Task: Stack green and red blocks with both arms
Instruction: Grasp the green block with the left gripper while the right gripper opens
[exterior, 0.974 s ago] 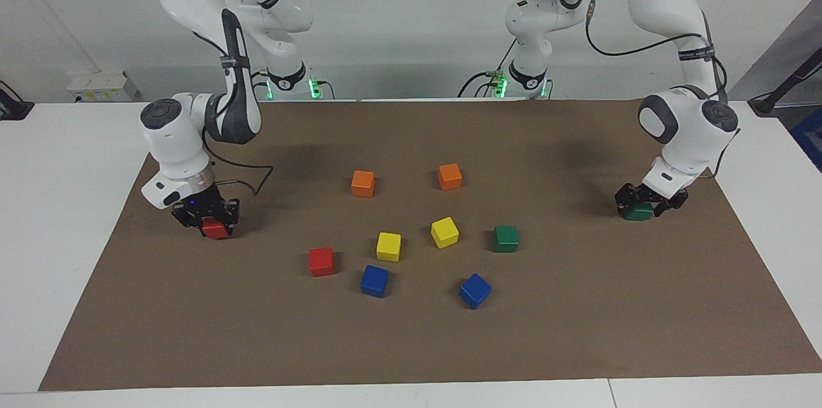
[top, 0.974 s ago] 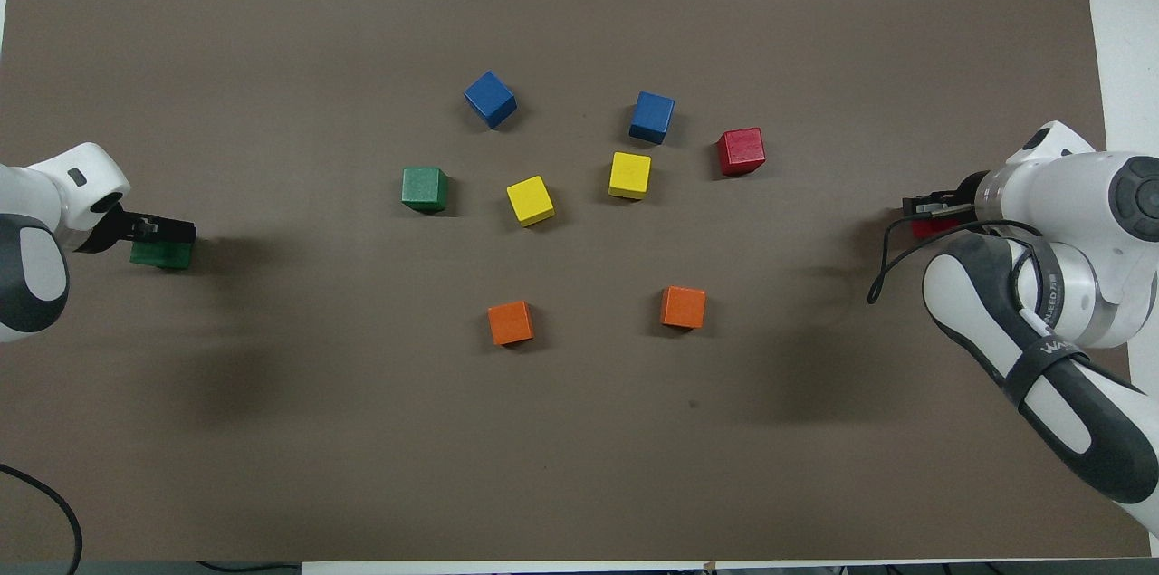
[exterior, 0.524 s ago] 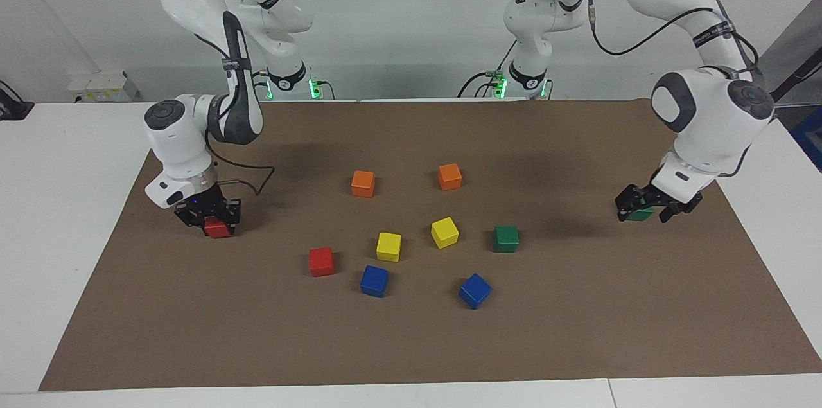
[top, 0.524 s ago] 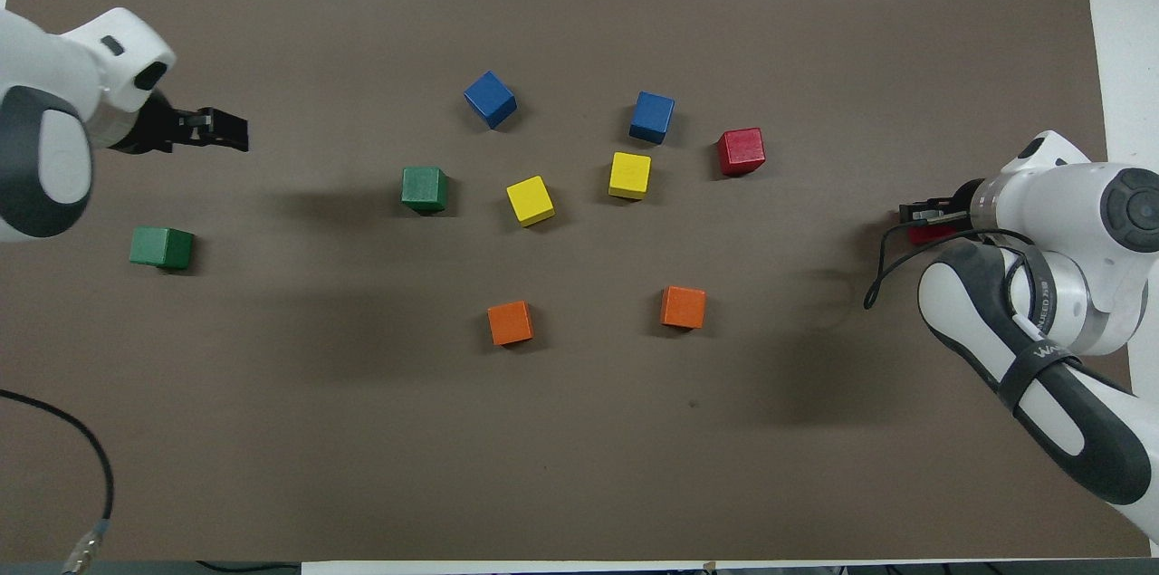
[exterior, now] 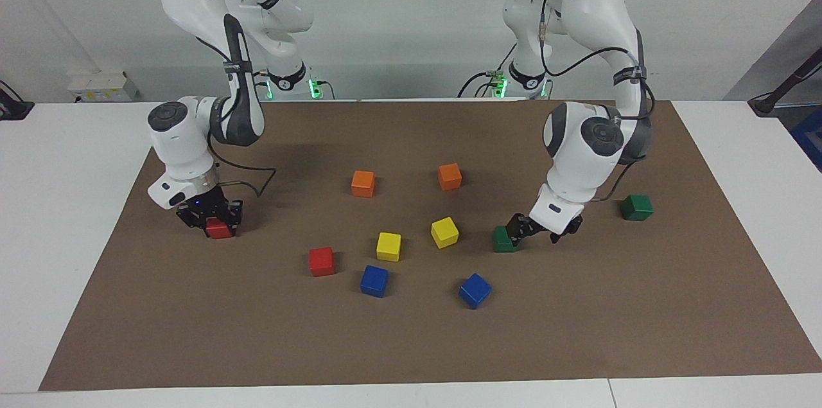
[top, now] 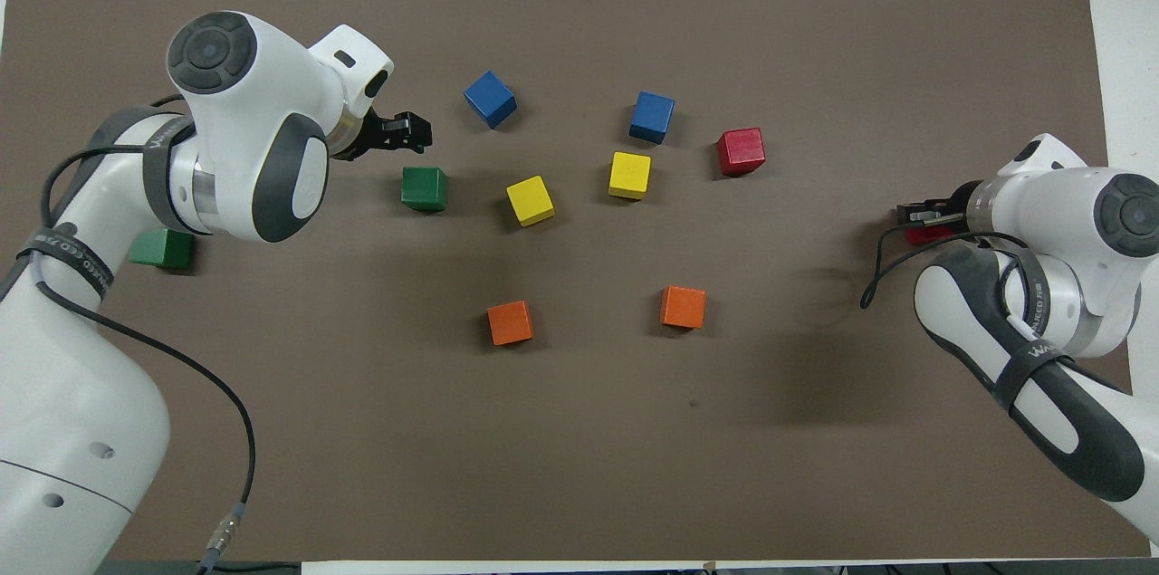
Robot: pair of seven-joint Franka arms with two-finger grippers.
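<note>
Toward the right arm's end of the mat, my right gripper (exterior: 214, 220) is down at the mat, shut on a red block (exterior: 220, 229); in the overhead view this red block (top: 925, 235) is mostly hidden under the right gripper (top: 916, 215). A second red block (exterior: 321, 261) sits free among the middle cubes. My left gripper (exterior: 537, 233) hangs open and empty right beside the middle green block (exterior: 503, 239). In the overhead view the left gripper (top: 406, 130) shows just above this green block (top: 424, 188). Another green block (exterior: 636, 207) rests alone toward the left arm's end.
Two orange cubes (exterior: 363, 183) (exterior: 449, 177) lie nearer to the robots than the middle cluster. Two yellow cubes (exterior: 388, 246) (exterior: 444, 232) and two blue cubes (exterior: 374, 281) (exterior: 474, 290) stand around the free red block. All rest on a brown mat (exterior: 411, 344).
My left arm has risen from the green block at its end of the mat and swung across to the middle green block. The right gripper has stayed at its red block.
</note>
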